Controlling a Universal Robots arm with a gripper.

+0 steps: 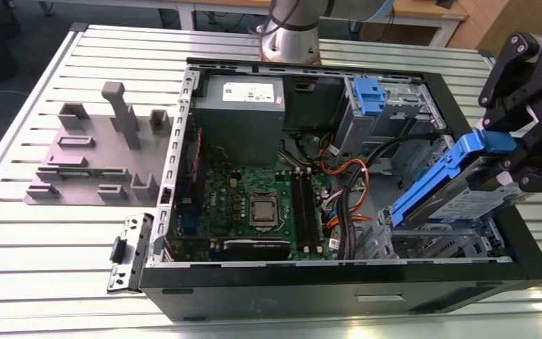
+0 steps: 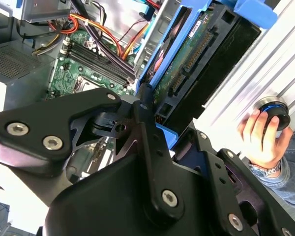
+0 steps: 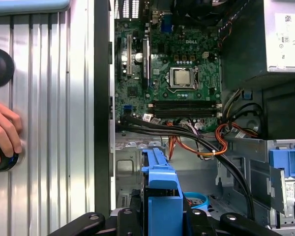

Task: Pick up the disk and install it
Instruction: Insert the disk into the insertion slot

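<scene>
The ribbed, silver-grey metal surface [image 1: 54, 233] was seen across the whole exterior view, with the robot arm's grey cylindrical base [image 1: 290, 35] standing on it at the upper centre of the frame. An open black desktop computer case [image 1: 346, 282] was laid on its side over the centre and right of that surface. Inside it, a grey power supply box with a white label [image 1: 240, 106] was placed in the upper middle of the case, and a green motherboard [image 1: 252, 205] was spread below it. A grey plastic fixture with upright posts [image 1: 92, 152] was set on the surface at the left of the frame, well apart from the case.

The black pincer [image 1: 511, 162] was held at the right edge of the exterior view, above the case's right-hand drive bay. It was pressed shut on the disk [image 1: 454, 191], a flat silver-grey hard drive with a white-and-blue label framed by a blue plastic caddy, which was tilted steeply with its lower end down inside the case. A second blue-handled caddy [image 1: 369, 95] was seated in a bay at the upper right of the case. Orange and black cables [image 1: 351, 176] were bundled between the motherboard and the bays.

In the second wrist view, a person's hand [image 2: 260, 137] was rested on a round black-and-blue button [image 2: 273, 110] at the right of the frame.
</scene>
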